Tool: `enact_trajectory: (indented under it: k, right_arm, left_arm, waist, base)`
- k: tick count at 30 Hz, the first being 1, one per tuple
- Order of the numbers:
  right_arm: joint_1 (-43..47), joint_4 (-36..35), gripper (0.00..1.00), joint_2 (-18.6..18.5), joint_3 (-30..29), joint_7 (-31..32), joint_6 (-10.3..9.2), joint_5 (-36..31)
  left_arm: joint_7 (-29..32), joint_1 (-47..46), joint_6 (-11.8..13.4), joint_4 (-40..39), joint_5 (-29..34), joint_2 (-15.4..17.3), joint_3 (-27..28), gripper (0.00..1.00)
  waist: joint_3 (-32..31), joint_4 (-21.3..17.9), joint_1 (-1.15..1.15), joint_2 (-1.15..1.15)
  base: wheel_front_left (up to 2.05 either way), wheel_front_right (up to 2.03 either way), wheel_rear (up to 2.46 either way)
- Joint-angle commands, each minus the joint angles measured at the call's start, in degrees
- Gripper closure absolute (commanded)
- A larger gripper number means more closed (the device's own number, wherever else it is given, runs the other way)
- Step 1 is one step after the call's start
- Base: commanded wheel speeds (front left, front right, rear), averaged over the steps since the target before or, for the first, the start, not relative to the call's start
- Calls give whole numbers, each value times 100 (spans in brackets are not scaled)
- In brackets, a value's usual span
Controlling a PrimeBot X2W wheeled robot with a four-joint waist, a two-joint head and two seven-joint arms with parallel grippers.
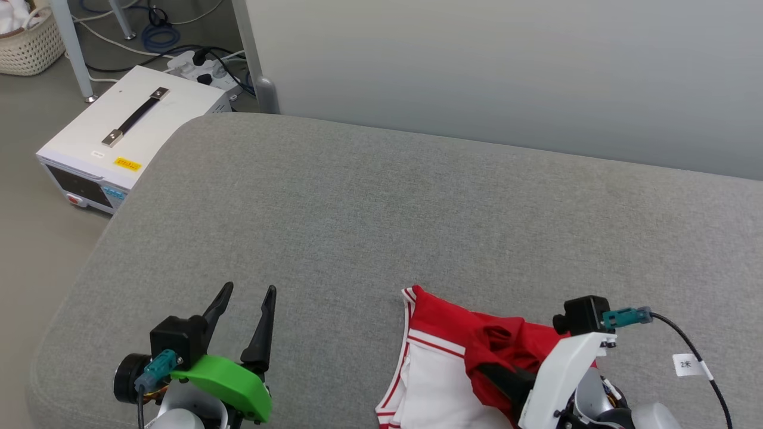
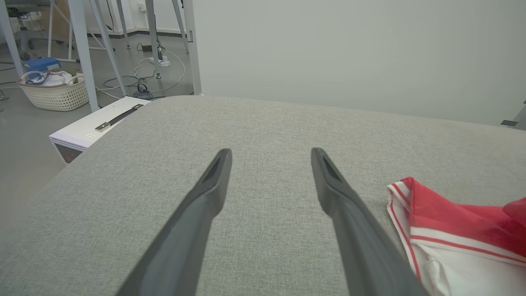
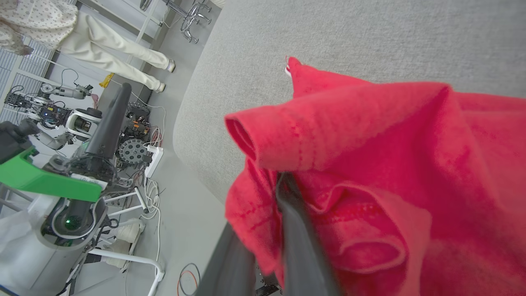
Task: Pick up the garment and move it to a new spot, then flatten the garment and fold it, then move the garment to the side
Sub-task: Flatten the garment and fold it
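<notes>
Since the right gripper (image 1: 499, 379) has its fingers pressed nearly together on a bunch of red cloth, the shirt (image 1: 441, 369) is held, pinched at a raised red fold on its right part. The shirt sits at the near edge of the grey cushion (image 1: 357, 208), right of centre in the head view, directly under and around that gripper. Its white sleeve with striped trim lies flat on the cushion to the left of the grip, and the striped corner points away from the robot. The left gripper (image 1: 249, 292) is spread wide, holds nothing, and is over bare cushion to the left of the shirt, apart from it. In the left wrist view the shirt's striped edge shows just past the right-hand finger. Hidden: the right fingertips are buried in cloth in the head view and the right wrist view, so the exact pinch point can't be read. The shirt's near part is cut off by the bottom of the head view. The right wrist view is mostly blurred red folds, so I can't tell which layer is gripped or which face is up. The left fingers don't touch the cushion. A white box (image 1: 119, 131) sits on the floor beyond the cushion's left corner.
</notes>
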Motion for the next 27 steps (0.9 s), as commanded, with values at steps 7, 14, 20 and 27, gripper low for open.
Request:
enact_trajectory:
  k: [7, 14, 20, 27]
  right_arm:
    - [-538, 862, 100, 3, 525, -854, -2, 213]
    - [-1016, 1807, 100, 3, 823, -1523, -2, 253]
    - [-1215, 2220, 0, 4, 1287, -1825, -2, 521]
    - [-1378, 2111, 0, 4, 1700, -1798, -2, 745]
  left_arm:
    - [-32, 30, -29, 21, 16, -5, -38, 0]
    - [-32, 6, -14, 35, -1, 1, -44, 0]
    - [-32, 3, -1, 57, -24, -6, -47, 0]
    - [-32, 50, 42, 47, -46, 51, -11, 0]
  waist:
    - [34, 207, 0, 0]
    - [107, 327, 0, 0]
    - [102, 359, 0, 0]
    - [-22, 247, 0, 0]
  base:
    - [0, 0, 0]
    - [0, 0, 0]
    - [0, 0, 0]
    - [0, 0, 0]
